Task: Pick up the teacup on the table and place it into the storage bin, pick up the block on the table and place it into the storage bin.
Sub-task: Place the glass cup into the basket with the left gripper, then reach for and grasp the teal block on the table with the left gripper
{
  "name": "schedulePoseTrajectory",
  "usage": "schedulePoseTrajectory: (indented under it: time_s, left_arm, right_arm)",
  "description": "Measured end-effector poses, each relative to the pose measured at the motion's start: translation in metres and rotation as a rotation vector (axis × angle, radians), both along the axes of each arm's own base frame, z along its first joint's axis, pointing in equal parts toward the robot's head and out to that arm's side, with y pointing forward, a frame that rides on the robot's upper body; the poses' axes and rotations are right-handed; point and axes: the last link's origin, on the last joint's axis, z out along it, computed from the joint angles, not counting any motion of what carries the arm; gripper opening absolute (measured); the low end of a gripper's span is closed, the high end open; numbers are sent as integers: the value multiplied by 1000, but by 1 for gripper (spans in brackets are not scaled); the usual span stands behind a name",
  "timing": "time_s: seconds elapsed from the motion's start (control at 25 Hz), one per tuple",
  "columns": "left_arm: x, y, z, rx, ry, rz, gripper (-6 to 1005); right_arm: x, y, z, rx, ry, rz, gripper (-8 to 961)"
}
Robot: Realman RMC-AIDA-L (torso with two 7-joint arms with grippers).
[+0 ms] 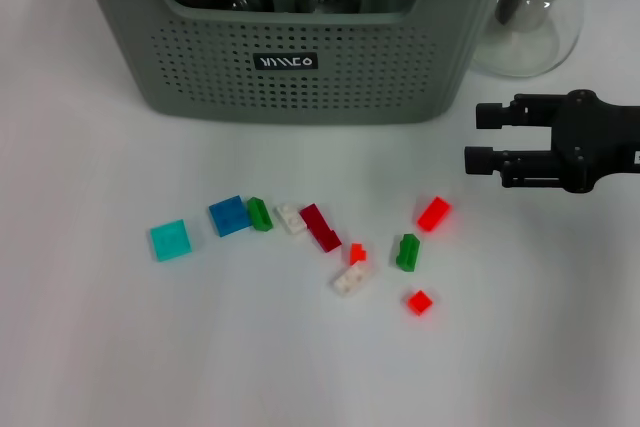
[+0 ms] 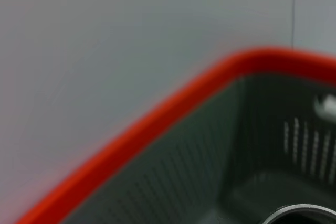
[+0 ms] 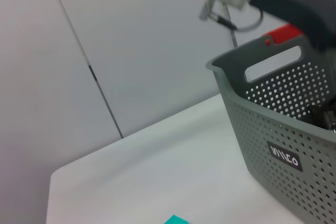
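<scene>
Right gripper over the desk, jaws apart and empty, ready for a block

Your right gripper (image 1: 482,139) hovers above the desk (image 1: 90,347) with its jaws apart and nothing between them. The storage bin (image 1: 300,67) stands just beyond the jaws, with dark things already inside; I cannot tell if one is the teacup. The nearest block, the red block (image 1: 434,213), lies below and a little in front of the jaws; a green block (image 1: 407,252) lies just beside it. Turn the jaws down, centre them over the red block only, and close on its flat sides. The left gripper is partly visible, blurred, over the bin; its camera shows only a red-rimmed basket (image 2: 157,124).
</scene>
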Motion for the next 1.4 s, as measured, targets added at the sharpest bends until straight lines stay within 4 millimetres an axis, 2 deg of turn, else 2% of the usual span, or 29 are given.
schedulePoseTrajectory:
  time_s: [0.16, 0.32, 0.56, 0.64, 0.76, 0.8, 0.84, 1.0, 1.08, 1.12, 1.2, 1.28, 1.32, 1.36, 1.4]
  left_arm:
    - [-2, -3, -23, -21, 66, -34, 45]
    - [-17, -3, -31, -37, 81, 3, 45]
    - [-18, -5, -34, -46, 70, 18, 152]
    - [-17, -5, -32, -42, 60, 19, 244]
    - [-6, -8, -2, 39, -98, 11, 381]
    - [-4, -11, 15, 75, -172, -8, 394]
    - [-3, -15, 24, 89, -218, -22, 407]
    - [-7, -46, 75, 81, -501, -120, 458]
    - [-20, -66, 95, 25, -619, -171, 455]
    - [-34, -83, 109, -20, -707, -232, 454]
    - [-46, -97, 115, -60, -770, -275, 452]
    - [-67, -116, 124, -86, -852, -328, 449]
    - [-89, -135, 128, -104, -881, -366, 448]
    - [-89, -135, 128, -104, -881, -366, 448]
    - [-99, -144, 127, -117, -878, -375, 447]
  right_arm:
    - [1, -1, 0, 0, 0, -3, 727]
    - [3, -2, 0, 0, -1, -9, 727]
    - [6, -3, 1, 2, -4, -15, 727]
    - [7, -3, 1, 0, -4, -17, 727]
    - [7, -3, 1, 1, -5, -16, 727]
    - [8, -3, 2, 3, -6, -15, 726]
    - [8, -3, 2, 6, -5, -15, 726]
    - [8, -2, 3, 14, -2, -18, 726]
    - [8, -2, 3, 14, -1, -16, 726]
    - [8, -2, 3, 14, -1, -16, 726]
    - [9, -3, 3, 14, -1, -19, 726]
    - [10, -4, 3, 15, -1, -24, 726]
    - [11, -5, 3, 14, 0, -27, 726]
    - [11, -5, 3, 14, 0, -27, 726]
    - [12, -6, 4, 15, 0, -29, 726]
